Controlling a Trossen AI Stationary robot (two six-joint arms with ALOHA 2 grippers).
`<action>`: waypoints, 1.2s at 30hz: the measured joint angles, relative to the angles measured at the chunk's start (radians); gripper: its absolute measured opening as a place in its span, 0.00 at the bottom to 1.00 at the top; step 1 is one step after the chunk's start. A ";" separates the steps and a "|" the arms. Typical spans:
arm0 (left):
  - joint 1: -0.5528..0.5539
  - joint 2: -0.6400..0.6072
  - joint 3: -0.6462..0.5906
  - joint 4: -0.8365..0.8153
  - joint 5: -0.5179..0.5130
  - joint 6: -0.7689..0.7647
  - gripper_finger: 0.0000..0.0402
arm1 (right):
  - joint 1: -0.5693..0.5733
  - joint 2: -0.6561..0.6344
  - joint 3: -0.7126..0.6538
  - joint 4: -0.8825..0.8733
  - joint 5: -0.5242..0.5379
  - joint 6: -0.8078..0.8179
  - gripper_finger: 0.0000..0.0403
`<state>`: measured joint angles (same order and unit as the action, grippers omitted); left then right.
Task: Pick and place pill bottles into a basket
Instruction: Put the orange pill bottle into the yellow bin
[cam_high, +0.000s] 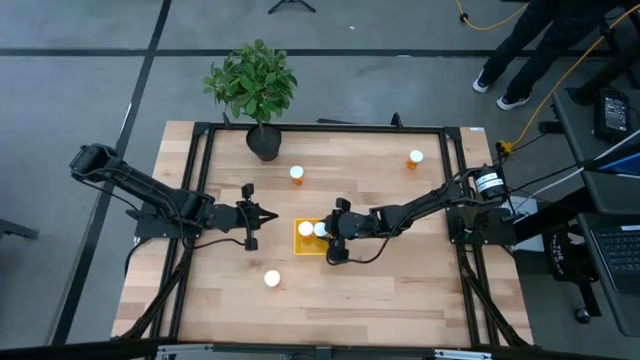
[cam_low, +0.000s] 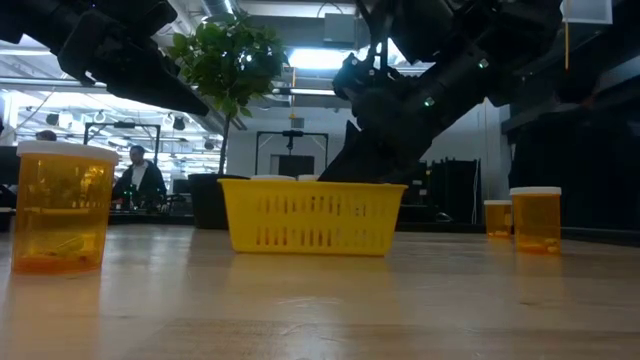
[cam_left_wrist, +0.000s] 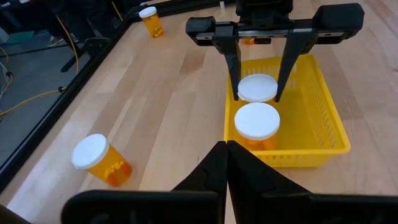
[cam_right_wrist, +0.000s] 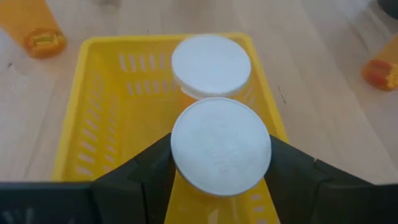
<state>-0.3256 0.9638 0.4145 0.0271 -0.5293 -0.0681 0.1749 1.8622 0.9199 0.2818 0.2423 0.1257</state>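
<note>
Two bottles in basket: two pill bottles stand upright in the yellow basket (cam_high: 302, 240), white caps up, side by side; the held bottle (cam_right_wrist: 220, 153) is the one nearer the right arm, the second bottle (cam_right_wrist: 211, 65) sits just beside it, caps almost touching in the right wrist view.
Basket: near the middle of the tabletop (cam_high: 400, 290), a little toward the front edge.
Right gripper: right gripper (cam_high: 334, 232) is over the basket, jaws spread wide and set on either side of the held bottle's cap; both fingers (cam_right_wrist: 147, 168) press against the cap rim.
Left gripper: left gripper (cam_high: 268, 215) is just beside the basket on the left-edge side, jaws fully closed, nothing in them, tips pointed at the basket.
Loose bottles: three others on the tabletop, all well apart from the basket.
Front bottle: front bottle (cam_high: 271, 279) stands between the basket and the front-left corner.
Back bottle: back bottle (cam_high: 297, 174) stands toward the back edge, near the plant pot.
Corner bottle: corner bottle (cam_high: 415, 158) stands near the back-right corner.
Plant: potted plant (cam_high: 254, 90) in a dark pot at the back edge.
Room: a person (cam_high: 530, 50) stands on the floor beyond the back-right corner.
</note>
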 joint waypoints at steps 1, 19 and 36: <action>0.000 0.000 0.000 0.000 0.000 0.000 0.01 | 0.000 0.000 0.000 -0.001 0.000 0.000 0.53; 0.000 0.000 0.000 0.000 0.035 0.000 0.02 | 0.000 -0.001 0.000 0.007 0.000 0.000 0.68; 0.000 0.000 0.000 0.000 0.037 0.001 0.02 | 0.000 -0.018 0.000 0.056 0.000 -0.057 0.69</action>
<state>-0.3256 0.9638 0.4145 0.0270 -0.4927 -0.0673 0.1749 1.8442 0.9199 0.3383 0.2428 0.0684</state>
